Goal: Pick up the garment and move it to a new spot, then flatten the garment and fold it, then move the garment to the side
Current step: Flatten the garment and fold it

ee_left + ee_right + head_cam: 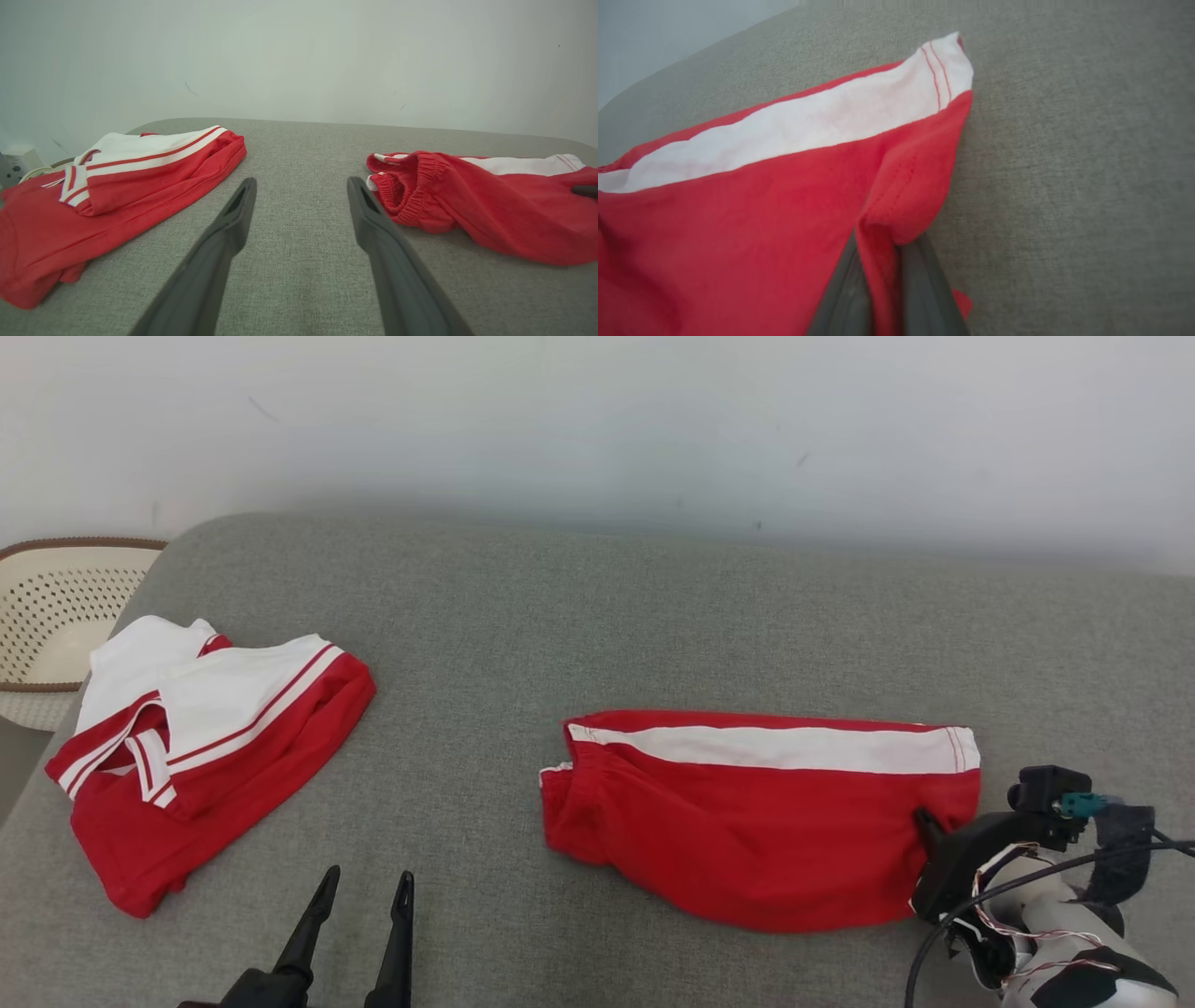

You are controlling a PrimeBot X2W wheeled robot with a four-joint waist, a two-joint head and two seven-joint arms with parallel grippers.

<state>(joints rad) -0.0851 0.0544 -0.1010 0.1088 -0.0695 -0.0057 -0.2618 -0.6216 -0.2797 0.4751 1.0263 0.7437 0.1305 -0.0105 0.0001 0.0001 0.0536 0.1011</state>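
The garment (pixel 747 821), red shorts with a white side stripe, lies flat to the right of centre on the grey fabric surface (pixel 597 616). Its elastic waistband points left and its leg hem points right. My right gripper (pixel 926 823) is shut on the right hem. In the right wrist view the red cloth (pixel 738 210) is pinched into a fold between the dark fingers (pixel 845 298) of my right gripper (pixel 885 280). My left gripper (pixel 369 877) hovers open at the lower left, holding nothing. Seen from the left wrist, my left gripper (pixel 301 182) points at bare surface left of the waistband (pixel 406 196).
A second red and white garment (pixel 205 747) lies folded at the left of the surface, also in the left wrist view (pixel 117 186). A cream perforated basket (pixel 56 607) stands beyond the left edge. A pale wall (pixel 597 420) rises behind the surface.
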